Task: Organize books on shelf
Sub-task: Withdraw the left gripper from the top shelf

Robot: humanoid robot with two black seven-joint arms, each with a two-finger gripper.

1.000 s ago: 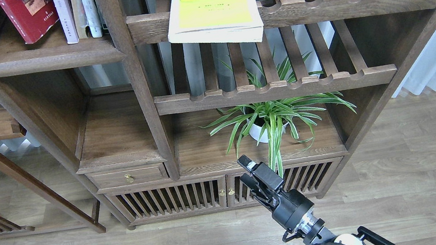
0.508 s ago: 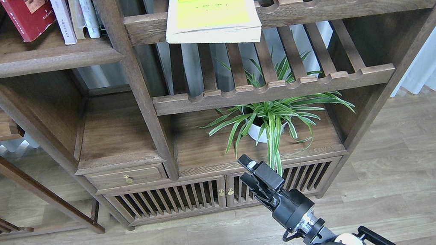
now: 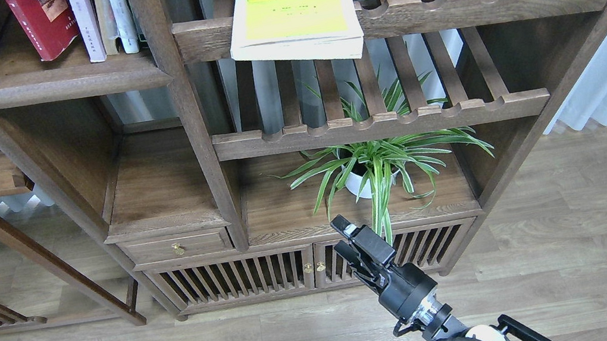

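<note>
Right tool [image 3: 343, 236] holds nothing, finger separation unclear.

Top of the dark red book [image 3: 42, 23] cut off; left claw unseen

One arm is in view, entering from the lower right of the frame and rising toward the centre. By its side of entry it is the right arm. Its wrist shows a black cylindrical housing with a silver ring and loose cabling beneath. The right hand [image 3: 342, 235] sits at the far end, pointing up and to the left, empty. The separation of its two fingers cannot be judged. The left arm is out of frame.
</note>
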